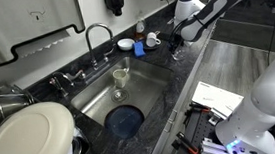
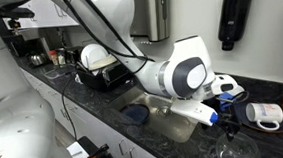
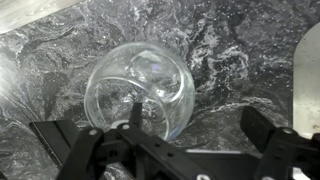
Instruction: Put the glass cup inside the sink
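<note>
Near left, a white plate [image 1: 27, 137] lies beside the sink [image 1: 153, 83]. The sink is set mid-scene in the dark countertop [image 1: 192, 72] and contains a tinted glass [image 1: 120, 79]. Far right, the glass cup [image 3: 140, 90] rests on the countertop, outside the sink. The gripper [image 3: 150, 122] hangs above it, fingers [image 3: 262, 128] spread wider than the cup, grasping nothing.

Glass cup [image 3: 140, 88] on counter [image 3: 250, 50] — near sink [image 1: 154, 78], outside it.
</note>
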You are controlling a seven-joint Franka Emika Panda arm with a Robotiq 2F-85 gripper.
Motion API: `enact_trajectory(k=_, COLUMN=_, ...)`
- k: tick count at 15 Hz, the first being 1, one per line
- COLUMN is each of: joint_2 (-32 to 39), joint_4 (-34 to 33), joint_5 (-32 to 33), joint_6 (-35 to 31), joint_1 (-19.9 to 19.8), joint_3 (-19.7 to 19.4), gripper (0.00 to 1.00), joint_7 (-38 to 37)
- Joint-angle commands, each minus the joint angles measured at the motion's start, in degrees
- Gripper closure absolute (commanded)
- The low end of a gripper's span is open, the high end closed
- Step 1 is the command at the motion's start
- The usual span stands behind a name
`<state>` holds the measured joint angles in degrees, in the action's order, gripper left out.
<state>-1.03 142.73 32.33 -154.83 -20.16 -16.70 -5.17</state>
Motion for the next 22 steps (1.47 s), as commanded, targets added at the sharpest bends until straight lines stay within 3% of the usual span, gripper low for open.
enact_trajectory(k=1, joint_2=4.46, joint_4=-2.68, joint_5=-0.61, joint_6=-0.64, joint_1=0.48, joint_3=-0.81, gripper=0.00, joint_7=-1.15)
enact_trajectory(k=2, joint_2=5.21, joint_4=-3.06, joint_5=-0.88, joint_6=-0.68, joint_1=0.60, joint_3=-1.01, gripper=0.25, joint_7=-1.45)
enact_trajectory(k=4, joint_2=6.39, joint_4=-3.50, joint_5=-1.73, joint_6=-0.68, joint_1=0.81, joint_3=-1.34, gripper=0.34, joint_7=-1.64)
enact_trajectory(k=13, joint_2=6.68, joint_4=-4.64, joint_5=-1.89, joint_6=0.08, joint_1=2.33, joint_3=-2.07, gripper=0.95, joint_7=-3.36)
enact_trajectory(k=15, joint_2=6.33, joint_4=-4.61, joint_5=-1.59, joint_6=0.30, joint_1=2.79, joint_3=-1.97, gripper=1.00, joint_7=-4.08)
enact_trajectory(k=20, joint_2=4.15, joint_4=-4.04, joint_5=-2.87, joint_6=1.76, joint_1=3.97, joint_3=-1.41, gripper=0.98, joint_7=-4.42)
enact_trajectory(k=22, joint_2=0.42, joint_4=-2.16, joint_5=-7.80, joint_6=3.08, joint_1=4.75, joint_3=-0.02, gripper=0.98, joint_7=-1.67)
